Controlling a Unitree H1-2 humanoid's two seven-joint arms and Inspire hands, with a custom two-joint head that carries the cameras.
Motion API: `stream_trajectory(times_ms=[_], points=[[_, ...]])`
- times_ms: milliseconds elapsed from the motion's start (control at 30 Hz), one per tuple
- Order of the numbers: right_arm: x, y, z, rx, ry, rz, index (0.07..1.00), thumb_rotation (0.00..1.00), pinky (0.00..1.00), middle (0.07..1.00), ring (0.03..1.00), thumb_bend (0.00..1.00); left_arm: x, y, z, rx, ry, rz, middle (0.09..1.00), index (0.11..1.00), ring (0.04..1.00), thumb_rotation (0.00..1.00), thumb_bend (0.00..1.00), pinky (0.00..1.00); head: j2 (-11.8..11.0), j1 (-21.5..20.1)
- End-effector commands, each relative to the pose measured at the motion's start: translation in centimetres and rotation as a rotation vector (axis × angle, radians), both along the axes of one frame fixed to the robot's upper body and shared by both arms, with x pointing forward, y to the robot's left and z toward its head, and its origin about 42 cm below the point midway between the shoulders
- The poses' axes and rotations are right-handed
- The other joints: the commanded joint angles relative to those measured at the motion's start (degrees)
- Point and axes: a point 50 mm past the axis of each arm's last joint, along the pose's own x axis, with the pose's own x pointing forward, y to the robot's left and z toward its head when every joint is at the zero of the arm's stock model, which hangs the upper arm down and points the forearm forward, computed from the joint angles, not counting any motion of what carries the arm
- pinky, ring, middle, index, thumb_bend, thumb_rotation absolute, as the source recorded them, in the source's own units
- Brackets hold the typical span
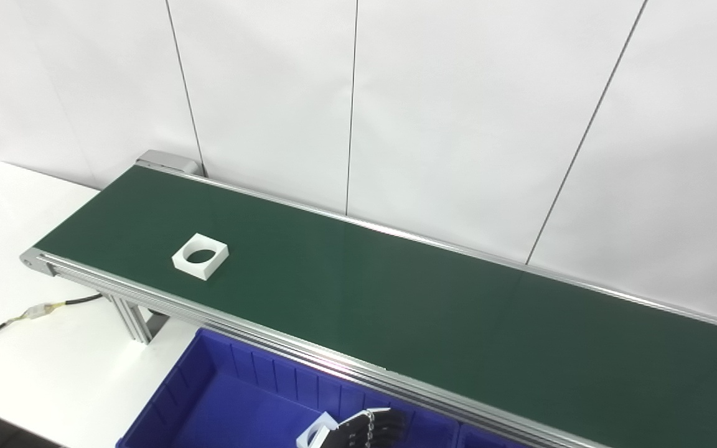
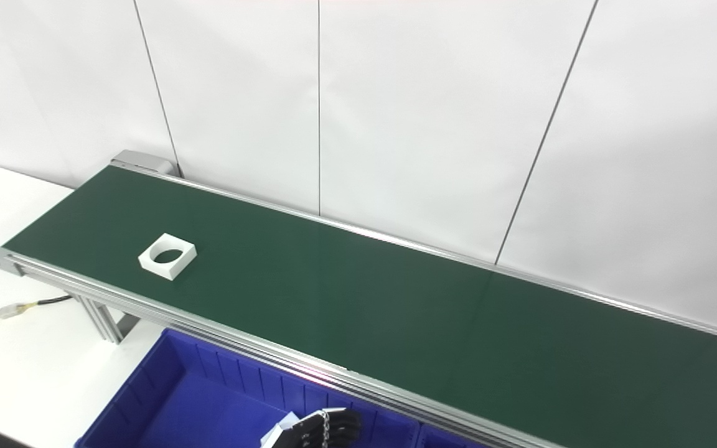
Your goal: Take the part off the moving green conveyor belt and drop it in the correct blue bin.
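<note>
- I saw the robot hand (image 1: pixel 365 429) at bottom centre over the blue bin (image 1: pixel 221 398), fingers curled round a white part (image 1: pixel 318 434).
- A second square part (image 1: pixel 200 256) lay on the belt (image 1: pixel 433 311), up-left of it.

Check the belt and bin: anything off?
Nothing damaged or spilled. One white square part with a round hole lies flat on the green belt, turned slightly askew to the edges. A robot hand holds another white part over the blue bin.
</note>
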Motion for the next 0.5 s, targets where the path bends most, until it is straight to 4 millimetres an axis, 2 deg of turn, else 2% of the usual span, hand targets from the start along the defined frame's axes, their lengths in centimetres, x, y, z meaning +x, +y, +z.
stream_trajectory(times_ms=[0,467], points=[[0.67,-0.04,0.80,0.001,-0.074,0.009,0.863,0.00,0.62,0.802,0.708,0.54,0.80,-0.40,0.90,-0.007,-0.070,-0.009,0.747,0.738,0.728,0.00,0.86,0.73,0.0,-0.1],[1.05,-0.16,0.77,-0.011,-0.077,0.008,0.852,0.00,0.60,0.793,0.692,0.55,1.19,-0.68,0.94,-0.005,-0.074,-0.011,0.743,0.733,0.724,0.00,0.87,0.72,-0.8,0.0]])
